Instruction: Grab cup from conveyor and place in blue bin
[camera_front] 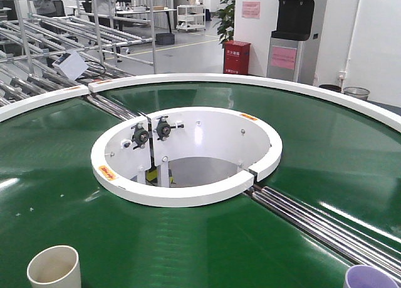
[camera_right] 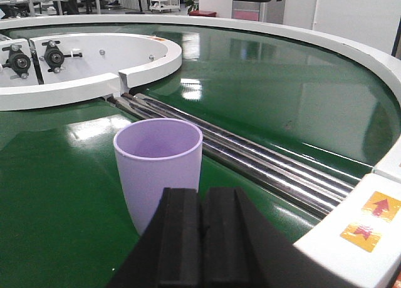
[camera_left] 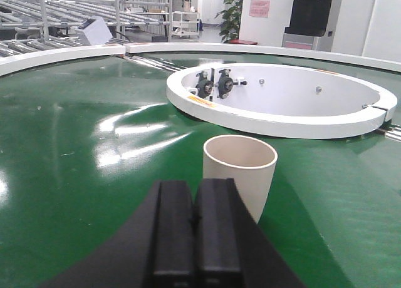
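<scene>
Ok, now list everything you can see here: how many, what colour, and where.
conveyor: one, dark green with white rim, fills the scene
ring opening: one, white, centre of the belt
cream cup: one, cream, upright on the belt, near left
purple cup: one, lilac, upright on the belt, near right
steel rollers: several, silver, in the belt gap right of the opening
red cabinet: one, red, floor beyond the belt
water dispenser: one, grey and black, back right
left gripper: one, black, shut, just in front of the cream cup
right gripper: one, black, shut, just in front of the purple cup

Left pincer point(camera_left: 194, 189) and right pincer point(camera_right: 202, 195), both closed.
</scene>
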Available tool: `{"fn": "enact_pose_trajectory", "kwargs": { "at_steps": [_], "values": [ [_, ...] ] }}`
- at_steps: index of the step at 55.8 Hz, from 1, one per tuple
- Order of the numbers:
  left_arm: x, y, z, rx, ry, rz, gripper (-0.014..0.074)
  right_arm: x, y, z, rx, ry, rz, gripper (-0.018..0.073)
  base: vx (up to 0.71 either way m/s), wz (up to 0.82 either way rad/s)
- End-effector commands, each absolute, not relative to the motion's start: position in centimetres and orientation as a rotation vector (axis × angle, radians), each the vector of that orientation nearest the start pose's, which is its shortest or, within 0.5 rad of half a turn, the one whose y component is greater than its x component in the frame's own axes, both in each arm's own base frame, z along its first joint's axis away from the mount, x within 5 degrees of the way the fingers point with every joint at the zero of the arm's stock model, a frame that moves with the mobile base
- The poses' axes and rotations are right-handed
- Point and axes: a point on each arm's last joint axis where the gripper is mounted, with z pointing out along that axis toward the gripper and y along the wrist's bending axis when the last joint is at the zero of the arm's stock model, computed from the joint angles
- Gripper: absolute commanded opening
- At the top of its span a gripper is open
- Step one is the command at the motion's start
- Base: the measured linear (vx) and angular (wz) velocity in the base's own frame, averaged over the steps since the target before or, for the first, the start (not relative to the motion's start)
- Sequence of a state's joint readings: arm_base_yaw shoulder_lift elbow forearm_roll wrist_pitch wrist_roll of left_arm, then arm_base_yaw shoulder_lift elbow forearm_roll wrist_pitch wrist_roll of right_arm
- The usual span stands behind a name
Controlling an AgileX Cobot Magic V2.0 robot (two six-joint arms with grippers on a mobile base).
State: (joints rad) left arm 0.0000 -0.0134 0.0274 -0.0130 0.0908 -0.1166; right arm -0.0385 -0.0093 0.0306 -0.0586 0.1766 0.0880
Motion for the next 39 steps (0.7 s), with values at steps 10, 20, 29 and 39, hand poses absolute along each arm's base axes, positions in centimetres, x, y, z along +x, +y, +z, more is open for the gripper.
{"fn": "enact_pose_trajectory", "kwargs": {
  "at_steps": [10,20,29,39],
  "values": [
    [5.57,0.01,20.29,-0.106,1.496,-0.112,-0.0006,5.67,-0.31,18.95,0.049,1.601,-0.030,-0.0009,0.00,0.00],
    [5.57,0.01,20.29,-0.106,1.496,-0.112,-0.0006,5.67,-0.31,18.95,0.049,1.601,-0.030,-0.0009,0.00,0.00],
    [5.57,0.01,20.29,-0.106,1.496,-0.112,-0.0006,5.67,-0.31,18.96,0.049,1.600,-0.030,-0.0009,0.00,0.00],
    [5.57,0.01,20.29,-0.106,1.496,-0.112,-0.0006,5.67,-0.31,18.96,0.049,1.600,-0.030,-0.0009,0.00,0.00]
  ]
}}
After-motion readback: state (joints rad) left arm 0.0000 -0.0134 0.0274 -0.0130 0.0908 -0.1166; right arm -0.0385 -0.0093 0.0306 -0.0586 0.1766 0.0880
